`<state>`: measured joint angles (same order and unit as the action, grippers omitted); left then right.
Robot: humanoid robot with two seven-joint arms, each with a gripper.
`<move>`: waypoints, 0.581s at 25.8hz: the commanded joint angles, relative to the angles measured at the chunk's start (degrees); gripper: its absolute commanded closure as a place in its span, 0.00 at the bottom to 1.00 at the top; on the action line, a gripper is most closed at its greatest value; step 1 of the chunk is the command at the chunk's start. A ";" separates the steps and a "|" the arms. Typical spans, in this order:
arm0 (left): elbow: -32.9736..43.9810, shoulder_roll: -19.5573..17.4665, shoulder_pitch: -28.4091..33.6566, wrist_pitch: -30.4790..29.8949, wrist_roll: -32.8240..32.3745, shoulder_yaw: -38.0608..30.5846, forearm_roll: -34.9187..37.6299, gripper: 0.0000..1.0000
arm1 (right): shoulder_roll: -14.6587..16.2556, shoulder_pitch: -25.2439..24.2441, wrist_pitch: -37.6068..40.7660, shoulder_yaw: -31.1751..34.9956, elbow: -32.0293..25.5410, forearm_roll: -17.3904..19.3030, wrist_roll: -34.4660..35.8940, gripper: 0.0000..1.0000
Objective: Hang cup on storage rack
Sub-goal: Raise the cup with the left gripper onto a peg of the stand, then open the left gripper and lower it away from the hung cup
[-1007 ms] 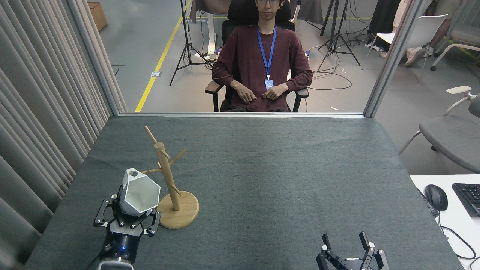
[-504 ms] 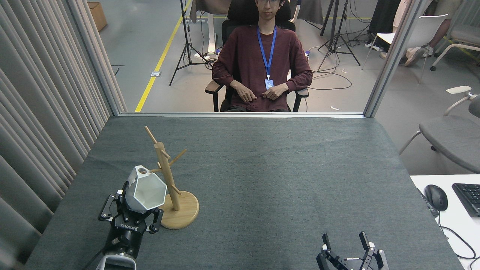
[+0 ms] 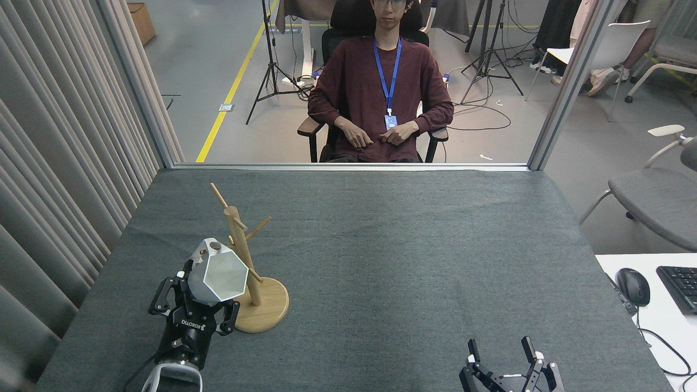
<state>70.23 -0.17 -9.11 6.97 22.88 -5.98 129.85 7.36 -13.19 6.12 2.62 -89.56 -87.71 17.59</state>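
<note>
My left gripper [image 3: 202, 294] is shut on the base of the white faceted cup [image 3: 222, 276], held tilted with its open mouth facing right and toward me. The cup's rim tab with its round hole [image 3: 215, 246] sits right against the left side of the storage rack [image 3: 239, 256], over the end of a low left peg. The rack is a light wooden post with thin angled pegs on a round disc base [image 3: 269, 316]. The cup hides part of the post and base. My right gripper [image 3: 501, 348] rests open at the table's front edge, far to the right.
A dark grey cloth covers the table [image 3: 381, 261]. A person [image 3: 381, 87] sits in a chair behind the far edge, hands in lap. Curtains [image 3: 49, 163] run along the left side. A mouse [image 3: 633, 286] and keyboard [image 3: 680, 288] lie on a white desk at right.
My left gripper has carried the cup rightward and slightly away from me, bringing the tab's hole from left of the rack onto the low left peg. The right gripper has not moved.
</note>
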 commanded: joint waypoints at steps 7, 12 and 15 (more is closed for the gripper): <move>0.79 1.40 0.32 -0.03 0.24 0.71 -0.13 0.00 | -0.07 0.18 0.03 0.02 0.00 0.00 0.08 0.02; 0.88 1.84 1.55 -0.03 0.24 0.71 -0.22 0.00 | -0.24 0.18 -0.06 0.02 0.00 0.00 -0.01 0.02; 1.32 1.84 2.35 -0.03 0.24 0.62 -0.74 0.00 | 0.02 0.18 -0.06 -0.07 0.00 0.00 0.08 0.02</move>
<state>71.25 1.59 -7.59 6.95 23.20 -5.29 129.49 7.19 -12.99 6.10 2.60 -89.56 -87.70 17.60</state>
